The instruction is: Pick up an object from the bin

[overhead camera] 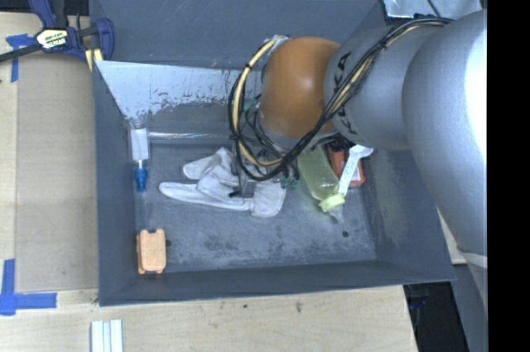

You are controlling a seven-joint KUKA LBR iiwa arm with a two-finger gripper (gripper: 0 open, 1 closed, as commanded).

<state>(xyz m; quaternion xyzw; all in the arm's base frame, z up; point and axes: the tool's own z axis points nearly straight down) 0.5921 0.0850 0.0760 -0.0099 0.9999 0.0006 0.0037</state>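
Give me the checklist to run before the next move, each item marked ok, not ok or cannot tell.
1. Gripper over a target: ok, it is down at the crumpled white cloth in the middle of the bin.
2. Hold on the cloth: cannot tell, the orange wrist cover and cables hide it.
3. Left side free: ok, the blue-tipped syringe and tan block lie apart from the cloth.
4. Right side free: not ok, a yellow-green item lies close beside the cloth.
5. Wall clearance: ok, the gripper is away from the bin's walls.
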